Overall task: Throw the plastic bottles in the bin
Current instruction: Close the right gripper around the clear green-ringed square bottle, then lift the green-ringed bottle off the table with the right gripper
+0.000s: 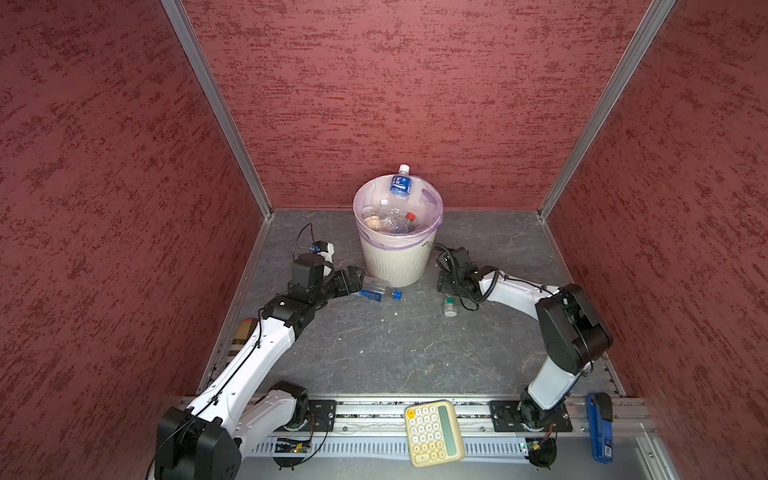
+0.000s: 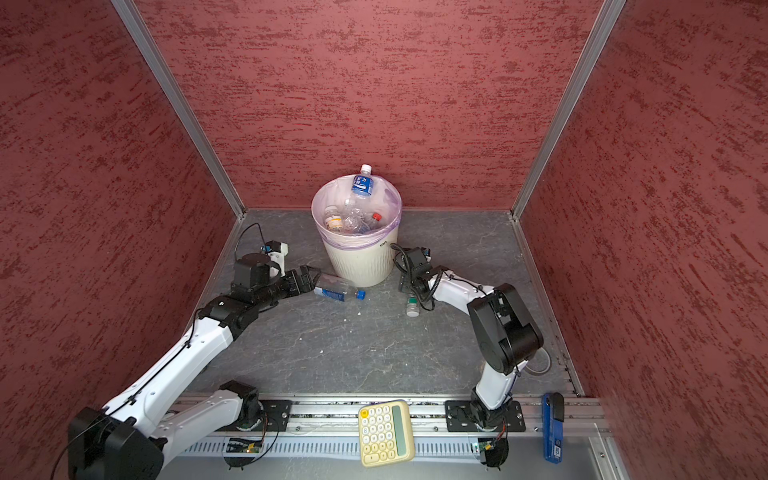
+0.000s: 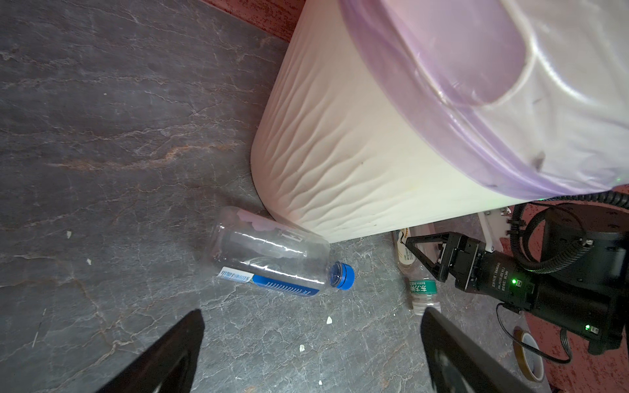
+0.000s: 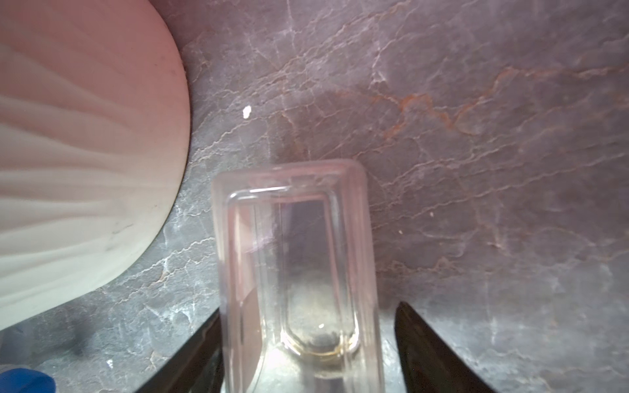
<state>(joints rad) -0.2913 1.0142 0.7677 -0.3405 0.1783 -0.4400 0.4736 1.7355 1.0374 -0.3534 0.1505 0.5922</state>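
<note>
Midway across the table [image 1: 395, 345], the green-label bottle [image 1: 449, 306] lies between the parted jaws of the right gripper [image 4: 308, 308] (one touches it, the other shows a gap). The left gripper [image 3: 311, 309], spread wide and empty, faces the blue-cap bottle [image 1: 379, 289] lying at the foot of the bin [image 1: 395, 266], which stands by the far edge with more bottles [image 1: 390, 218] inside.

From where I stand there is one bin [image 1: 395, 266] and six plastic bottles I can count. Four show inside it: a blue-labelled bottle [image 1: 400, 185], a yellow-labelled bottle [image 1: 371, 219], a clear bottle [image 1: 392, 222] and a red-capped bottle [image 1: 410, 217], with any beneath them hidden. Two lie on the floor, a blue-capped bottle [image 1: 376, 289] and a green-labelled bottle [image 1: 449, 306]. I also count two robot arms, the left arm [image 1: 262, 349] and the right arm [image 1: 515, 291], one calculator [image 1: 432, 432] and one blue device [image 1: 598, 432].
</note>
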